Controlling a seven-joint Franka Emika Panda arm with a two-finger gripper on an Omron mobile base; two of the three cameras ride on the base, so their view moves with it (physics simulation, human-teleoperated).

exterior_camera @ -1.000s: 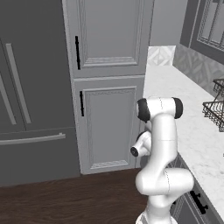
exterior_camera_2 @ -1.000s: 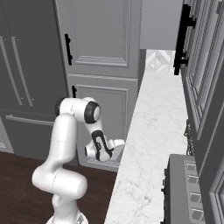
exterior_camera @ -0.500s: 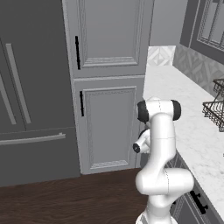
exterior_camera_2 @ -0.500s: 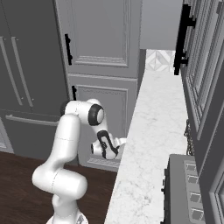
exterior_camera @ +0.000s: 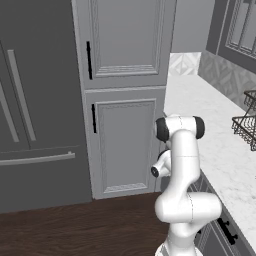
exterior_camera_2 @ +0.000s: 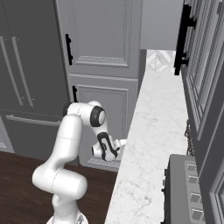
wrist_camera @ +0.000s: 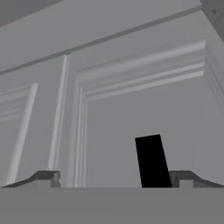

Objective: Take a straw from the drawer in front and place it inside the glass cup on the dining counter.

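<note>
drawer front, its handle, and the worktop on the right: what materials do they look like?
Drawer: looks like grey painted wood or MDF, matte; the stepped recessed panel shows no grain.
Handle: flat black bar, likely metal or plastic; no shine to tell which.
Worktop: white with grey veining, marble or a marble-look slab, smooth.
All rendered, so this goes by look alone.

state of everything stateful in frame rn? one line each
end effector: open, holding nothing, close to the drawer front
drawer: shut, its black handle between the fingertips, not gripped
upper cabinet door: shut
lower cabinet door: shut
fridge doors: shut
</note>
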